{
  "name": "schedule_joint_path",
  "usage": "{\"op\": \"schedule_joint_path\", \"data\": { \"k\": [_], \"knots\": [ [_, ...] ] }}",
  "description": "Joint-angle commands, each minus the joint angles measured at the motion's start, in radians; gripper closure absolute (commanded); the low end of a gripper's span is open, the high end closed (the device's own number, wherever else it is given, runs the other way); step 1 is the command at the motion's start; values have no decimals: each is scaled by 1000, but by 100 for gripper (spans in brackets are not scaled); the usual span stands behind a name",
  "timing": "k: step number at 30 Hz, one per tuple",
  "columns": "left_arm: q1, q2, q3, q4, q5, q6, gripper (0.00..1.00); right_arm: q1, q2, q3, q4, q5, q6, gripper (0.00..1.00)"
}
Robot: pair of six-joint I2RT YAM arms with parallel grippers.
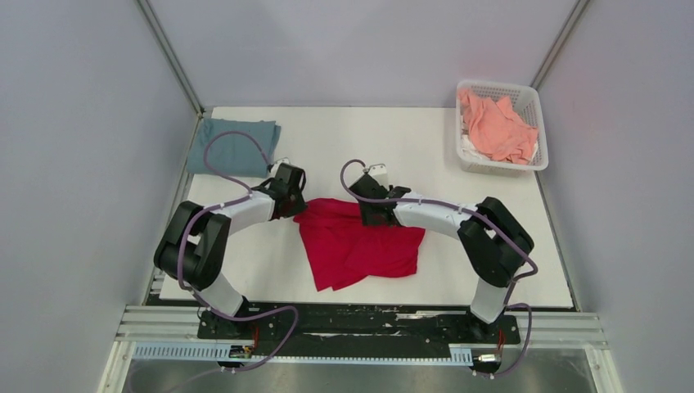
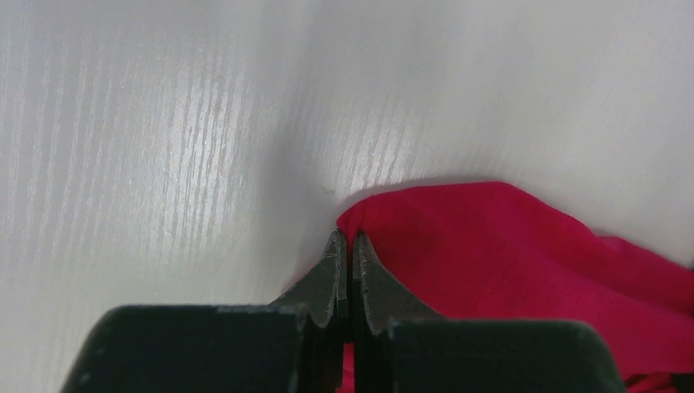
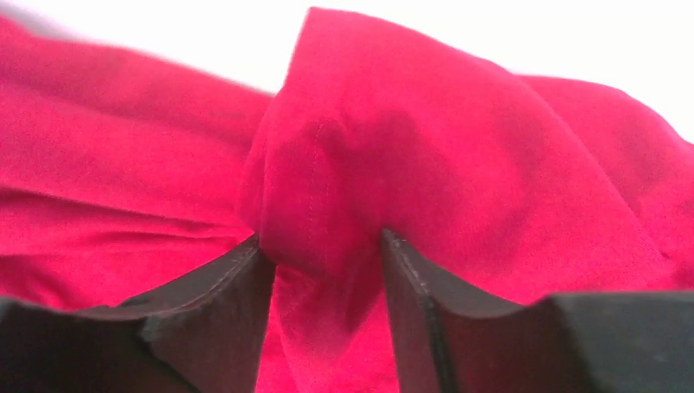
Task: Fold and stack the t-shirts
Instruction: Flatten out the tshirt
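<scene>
The crimson red t-shirt lies crumpled on the white table, between the two arms. My left gripper is at its far left corner, and in the left wrist view it is shut on the shirt's edge. My right gripper is at the shirt's far edge, and in the right wrist view it is closing on a thick bunched fold of the red cloth between its jaws. The dusty blue-grey t-shirt lies folded at the far left corner. The salmon pink t-shirt lies crumpled in the basket.
A white plastic mesh basket stands at the table's far right corner. Grey walls enclose the white table on three sides. The arm bases sit on a black rail at the near edge.
</scene>
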Motion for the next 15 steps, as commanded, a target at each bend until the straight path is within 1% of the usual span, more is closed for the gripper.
{"op": "schedule_joint_path", "data": {
  "k": [1,2,4,5,6,9,12,14,15],
  "knots": [
    [1,-51,-19,7,-11,-18,100,-8,-31,36,-60,177,92,54],
    [1,-54,-21,5,-17,-16,100,-15,-47,29,-70,203,101,59],
    [1,-69,-26,-5,-37,-15,100,-35,-94,-2,-73,239,104,72],
    [2,-80,-30,-10,-51,-15,100,-46,-127,-20,-74,251,103,76],
    [2,-93,-32,-13,-62,-14,100,-60,-156,-49,-75,255,101,79],
    [7,-124,-39,-29,-79,-17,100,-111,-254,-117,-84,263,103,81],
    [12,-184,-45,-45,-121,-21,100,-204,-380,-180,-82,236,89,89],
    [19,-236,-39,-65,-152,-27,100,-280,-467,-208,-73,221,56,99],
    [23,-256,-34,-84,-164,-28,100,-324,-513,-215,-61,201,31,100]
  ]
}}
